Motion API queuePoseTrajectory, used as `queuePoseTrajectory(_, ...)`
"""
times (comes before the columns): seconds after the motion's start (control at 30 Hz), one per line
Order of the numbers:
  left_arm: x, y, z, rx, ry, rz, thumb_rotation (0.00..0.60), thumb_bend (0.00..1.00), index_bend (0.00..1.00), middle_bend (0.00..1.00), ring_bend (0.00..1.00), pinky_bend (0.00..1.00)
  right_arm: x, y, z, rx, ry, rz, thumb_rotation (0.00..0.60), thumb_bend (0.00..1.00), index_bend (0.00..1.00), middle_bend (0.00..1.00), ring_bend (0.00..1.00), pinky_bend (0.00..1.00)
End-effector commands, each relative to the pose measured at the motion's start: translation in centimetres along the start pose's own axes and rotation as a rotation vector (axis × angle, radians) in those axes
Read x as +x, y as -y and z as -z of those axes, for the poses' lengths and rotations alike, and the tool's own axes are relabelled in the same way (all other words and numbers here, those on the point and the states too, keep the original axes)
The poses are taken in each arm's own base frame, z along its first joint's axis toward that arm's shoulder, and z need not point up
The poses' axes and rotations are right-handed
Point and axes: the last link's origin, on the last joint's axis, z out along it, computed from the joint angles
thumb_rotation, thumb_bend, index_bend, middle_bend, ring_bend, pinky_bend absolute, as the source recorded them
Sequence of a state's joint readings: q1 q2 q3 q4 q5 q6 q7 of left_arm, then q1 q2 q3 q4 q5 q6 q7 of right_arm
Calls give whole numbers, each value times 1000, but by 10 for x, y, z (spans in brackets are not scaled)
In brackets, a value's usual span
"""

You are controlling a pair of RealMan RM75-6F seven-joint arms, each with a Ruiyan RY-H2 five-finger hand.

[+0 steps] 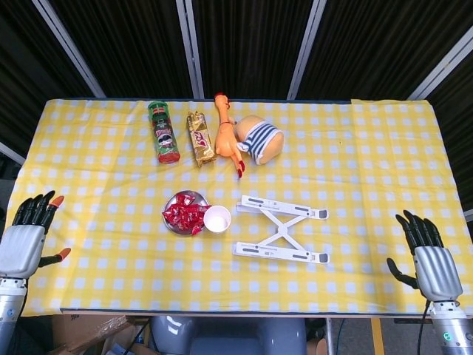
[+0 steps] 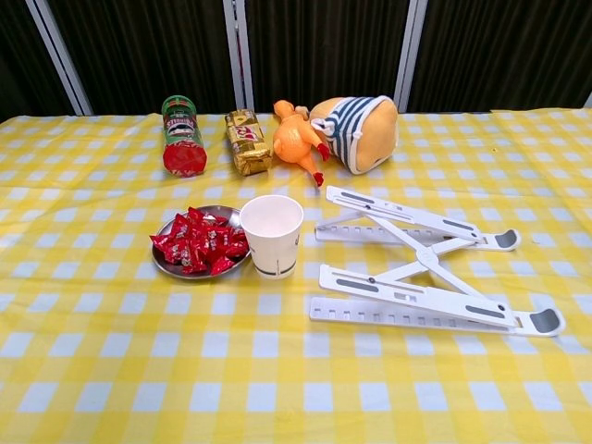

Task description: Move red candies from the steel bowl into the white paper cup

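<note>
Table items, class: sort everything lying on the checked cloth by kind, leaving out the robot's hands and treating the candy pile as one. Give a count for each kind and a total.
Containers: 2, steel bowl and white paper cup
Snacks: 3, red candies, crisp can, gold packet
Toys: 2, rubber chicken, striped plush
Stands: 1, white folding stand
Total: 8

Near the middle of the frame, a steel bowl [image 1: 182, 211] heaped with red candies [image 1: 185, 214] sits on the yellow-checked tabletop [image 1: 355, 170], touching the white paper cup [image 1: 217, 219] at its right. A white folding stand [image 1: 281, 229] lies just right of the cup. At the lower left corner the left hand [image 1: 24, 240] hovers with fingers spread, holding nothing; the right hand [image 1: 426, 260] does likewise at the lower right.
</note>
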State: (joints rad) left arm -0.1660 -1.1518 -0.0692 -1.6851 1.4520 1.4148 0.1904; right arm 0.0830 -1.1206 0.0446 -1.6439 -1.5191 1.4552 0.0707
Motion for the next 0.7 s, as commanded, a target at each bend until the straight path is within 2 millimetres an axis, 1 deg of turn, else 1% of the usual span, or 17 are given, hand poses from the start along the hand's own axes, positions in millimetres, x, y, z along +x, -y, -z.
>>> queuePoseTrajectory(0.03, 6, -10, -16, -22, 12, -28, 600, 150, 6, 22, 173, 299, 0, 0, 0, -1, 3, 0, 600, 412, 0, 0, 0, 0)
queuePoseTrajectory(0.13, 13, -26, -40, -56, 1, -73, 600, 153, 51, 110, 526, 607, 1, 0, -1, -2, 1, -8, 600, 411, 0, 0, 0, 0)
queuePoseTrajectory(0.17, 13, -32, -48, -65, 8, -78, 600, 153, 57, 118, 588, 663, 1, 0, -1, -1, 1, -8, 600, 411, 0, 0, 0, 0)
queuePoseTrajectory(0.2, 13, -38, -56, -73, 23, -77, 600, 153, 60, 120, 671, 739, 1, 0, -1, -1, 1, -8, 600, 411, 0, 0, 0, 0)
queuePoseTrajectory(0.23, 13, -47, -64, -86, 45, -71, 600, 153, 61, 117, 714, 780, 1, 0, -1, -2, 2, -7, 600, 412, 0, 0, 0, 0)
queuePoseTrajectory(0.33, 11, -71, -83, -126, 105, -66, 600, 154, 61, 106, 777, 836, 2, 0, -1, -5, 3, -12, 600, 412, 0, 0, 0, 0)
queuePoseTrajectory(0.47, 6, -103, -103, -187, 155, -116, 600, 153, 61, 105, 786, 839, 3, -1, -2, -8, -1, -22, 600, 412, 0, 0, 0, 0)
queuePoseTrajectory(0.53, 0, -116, -108, -203, 196, -127, 600, 155, 69, 118, 801, 850, 4, -2, -2, -10, 1, -29, 600, 412, 0, 0, 0, 0)
queuePoseTrajectory(0.7, -16, -141, -117, -217, 281, -149, 600, 158, 109, 139, 824, 867, 5, -2, -3, -11, 2, -44, 600, 412, 0, 0, 0, 0)
